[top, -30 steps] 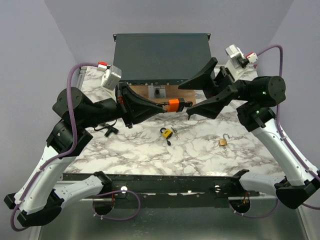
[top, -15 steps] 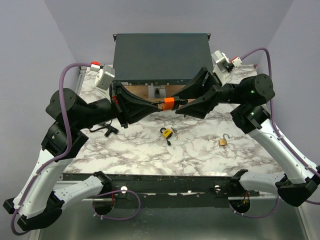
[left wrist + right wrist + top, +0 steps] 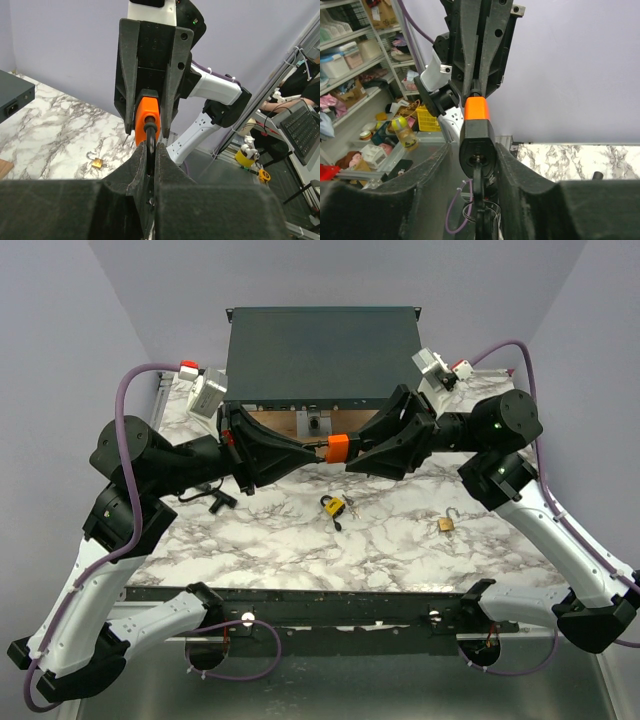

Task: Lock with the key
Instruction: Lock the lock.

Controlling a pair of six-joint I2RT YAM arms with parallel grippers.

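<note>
An orange lock (image 3: 338,447) with a black keyhole end hangs in mid-air above the table's back. My left gripper (image 3: 322,448) is shut on its black shackle (image 3: 149,145). My right gripper (image 3: 354,454) is open, and its fingers closely flank the lock's black end (image 3: 476,145); a thin gap shows on one side. A dark key (image 3: 479,190) on a wire ring sticks out of the keyhole and hangs between my right fingers. No orange head shows on that key.
A yellow-bodied padlock (image 3: 331,504) with small keys beside it lies mid-table. A small brass padlock (image 3: 447,524) with its shackle open lies to the right. A dark box (image 3: 322,350) and a wooden board (image 3: 300,423) stand at the back.
My right gripper has moved left onto the lock and narrowed its jaws around it. My left gripper has shifted slightly left and back, still holding the shackle.
</note>
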